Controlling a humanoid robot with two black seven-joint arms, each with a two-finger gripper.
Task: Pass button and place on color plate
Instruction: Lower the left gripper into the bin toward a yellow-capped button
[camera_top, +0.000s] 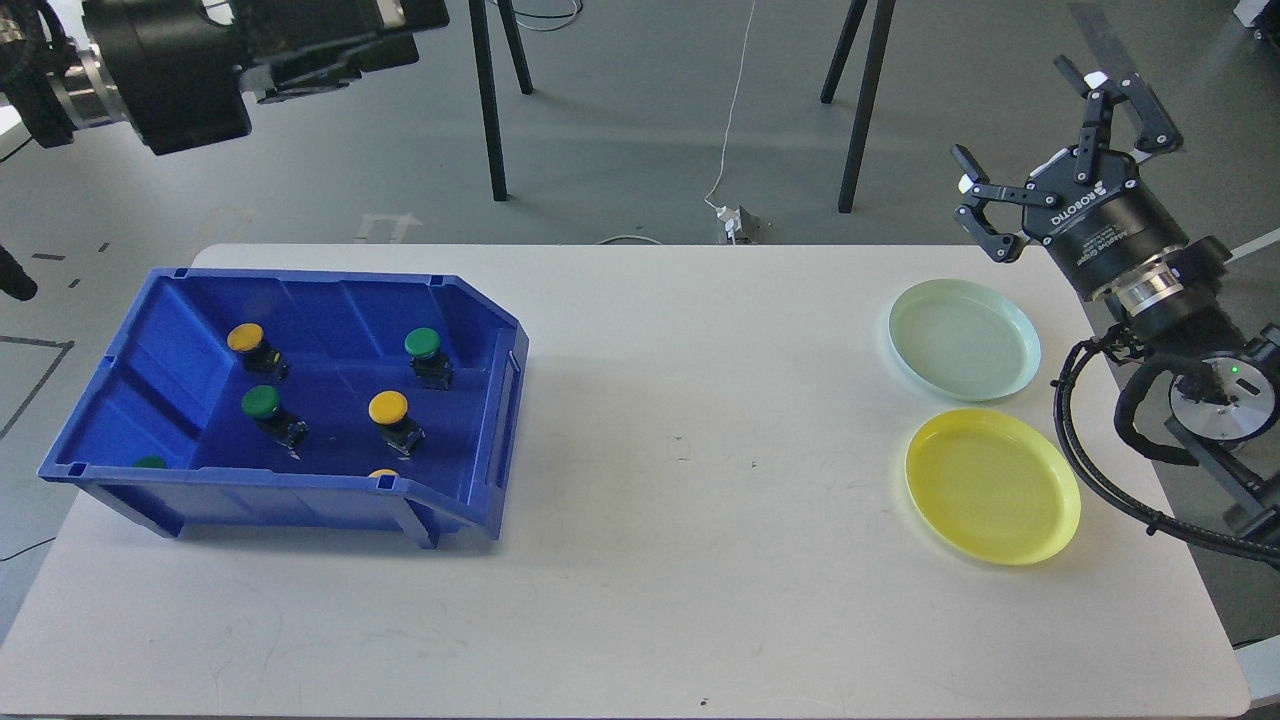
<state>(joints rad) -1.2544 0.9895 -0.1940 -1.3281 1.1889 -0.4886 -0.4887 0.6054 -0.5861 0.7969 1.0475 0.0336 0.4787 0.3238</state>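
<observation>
Several push buttons sit in the blue bin (495, 400) on the left of the table: a yellow button (245, 337), a green button (422, 343), another green button (261, 402) and another yellow button (388, 407). Two more caps peek over the bin's front wall. The pale green plate (963, 340) and the yellow plate (992, 485) lie at the right, both bare. My left gripper (395, 30) hangs high at the top left, above and behind the bin, seen large and dark. My right gripper (1025, 130) stands open beyond the table's far right corner, holding nothing.
The white table (700, 520) spans the view. Dark stand legs (490, 110) and a white cable with a plug block (735, 222) lie on the floor behind it. My right arm's hoses (1090, 460) run along the table's right edge beside the yellow plate.
</observation>
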